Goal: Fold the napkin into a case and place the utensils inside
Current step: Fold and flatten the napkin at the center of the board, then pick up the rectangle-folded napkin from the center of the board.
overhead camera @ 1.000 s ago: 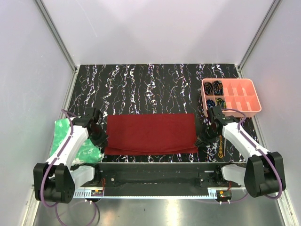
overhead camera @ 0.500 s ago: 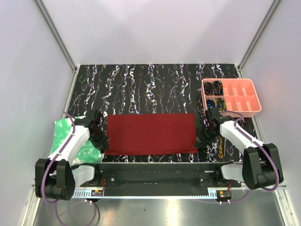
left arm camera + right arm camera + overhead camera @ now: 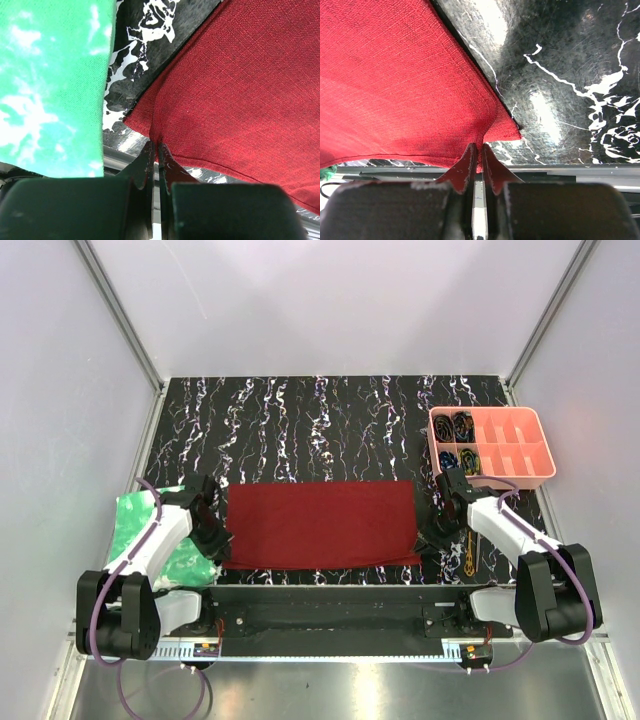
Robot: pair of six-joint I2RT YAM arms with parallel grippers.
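The dark red napkin lies on the black marbled table as a flat, wide, folded rectangle. My left gripper is at its near left corner, shut on a pinch of cloth that puckers up into the jaws. My right gripper is at the near right corner. Its jaws stand only a sliver apart, with the cloth's edge drawn up between them. A thin gold utensil lies on the table just right of the right gripper. No narrow case shape shows.
A pink compartment tray holding dark coiled items stands at the back right. A bright green crinkled sheet lies under and beside the left arm, also in the left wrist view. The metal front rail runs just below the napkin.
The right arm's elbow has swung in toward the table. Both grippers stay at the napkin's near corners. The napkin lies much as before.
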